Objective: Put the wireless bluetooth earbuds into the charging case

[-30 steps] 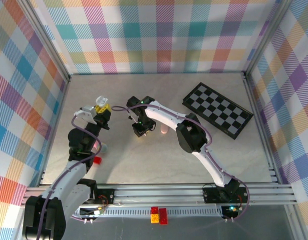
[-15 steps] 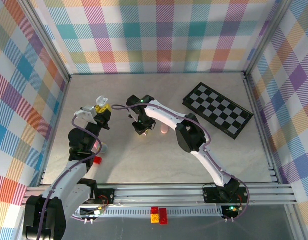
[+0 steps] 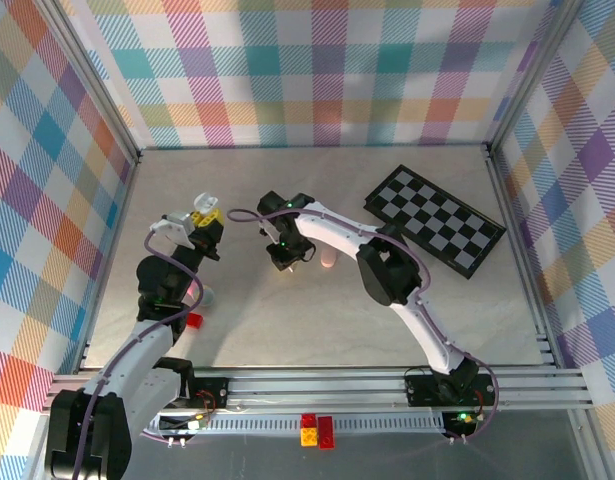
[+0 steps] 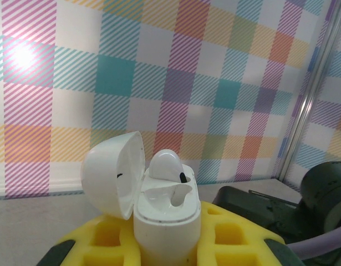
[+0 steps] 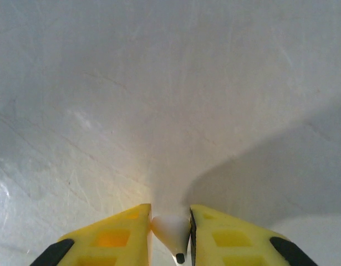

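Pickup: right end effector pinches earbud; left end effector clamps open charging case; next we lift and seat it.

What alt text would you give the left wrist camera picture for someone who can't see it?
A white charging case stands upright between the left gripper's yellow fingers, lid flipped open. One white earbud sits in it; the other slot is empty. Plaid wall behind.

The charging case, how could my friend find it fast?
From the checkerboard, look left across the table to the left gripper. Its yellow fingers pinch the charging case: white, lid flipped open, one earbud sitting inside, unlike the solid red brick nearby.
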Robot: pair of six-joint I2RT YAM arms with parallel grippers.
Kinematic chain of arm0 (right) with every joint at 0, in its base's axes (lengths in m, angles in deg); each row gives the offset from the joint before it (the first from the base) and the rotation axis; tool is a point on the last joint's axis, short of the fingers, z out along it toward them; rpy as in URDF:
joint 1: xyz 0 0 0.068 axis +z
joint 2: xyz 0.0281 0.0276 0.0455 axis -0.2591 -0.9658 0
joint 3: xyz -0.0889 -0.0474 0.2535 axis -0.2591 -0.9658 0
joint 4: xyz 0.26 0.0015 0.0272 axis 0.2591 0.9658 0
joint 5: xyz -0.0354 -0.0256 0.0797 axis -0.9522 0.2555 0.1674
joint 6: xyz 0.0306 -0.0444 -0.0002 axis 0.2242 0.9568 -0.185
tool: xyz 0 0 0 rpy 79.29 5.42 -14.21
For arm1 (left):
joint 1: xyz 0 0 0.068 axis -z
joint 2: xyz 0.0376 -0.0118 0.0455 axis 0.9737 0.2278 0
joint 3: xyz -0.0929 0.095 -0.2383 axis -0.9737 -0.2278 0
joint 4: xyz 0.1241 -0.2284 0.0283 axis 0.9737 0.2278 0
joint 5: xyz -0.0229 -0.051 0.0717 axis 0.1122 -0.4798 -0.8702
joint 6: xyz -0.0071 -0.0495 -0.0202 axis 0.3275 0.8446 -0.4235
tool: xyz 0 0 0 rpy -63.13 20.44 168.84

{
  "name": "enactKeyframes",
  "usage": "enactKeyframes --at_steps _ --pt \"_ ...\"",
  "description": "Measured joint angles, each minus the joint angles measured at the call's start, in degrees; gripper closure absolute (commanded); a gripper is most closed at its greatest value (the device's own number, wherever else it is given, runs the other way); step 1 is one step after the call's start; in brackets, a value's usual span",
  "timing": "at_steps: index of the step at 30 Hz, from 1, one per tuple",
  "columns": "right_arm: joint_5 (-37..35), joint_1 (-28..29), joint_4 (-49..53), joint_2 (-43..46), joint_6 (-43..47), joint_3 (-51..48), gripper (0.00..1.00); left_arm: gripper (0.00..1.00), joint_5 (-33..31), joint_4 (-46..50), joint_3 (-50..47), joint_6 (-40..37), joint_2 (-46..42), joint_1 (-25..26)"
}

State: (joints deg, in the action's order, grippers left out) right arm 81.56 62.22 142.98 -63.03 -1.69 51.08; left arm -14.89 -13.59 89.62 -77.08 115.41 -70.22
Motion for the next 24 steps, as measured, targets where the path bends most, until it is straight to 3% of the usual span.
enactKeyframes --at_steps 7,12,24 --pt "1.9 -2.9 -13.6 15.1 -3.5 -17.7 0.77 0.96 1.4 0.0 0.0 0.0 1.2 1.5" --pt "2.9 -5.1 -22.0 26.5 -5.6 -27.0 0.78 0.95 3.4 0.3 0.5 -1.4 3.5 6.4" --pt "4.8 -8.5 -29.6 47.1 -9.1 -38.2 0.78 0.95 4.2 0.4 4.9 -9.1 12.9 18.4"
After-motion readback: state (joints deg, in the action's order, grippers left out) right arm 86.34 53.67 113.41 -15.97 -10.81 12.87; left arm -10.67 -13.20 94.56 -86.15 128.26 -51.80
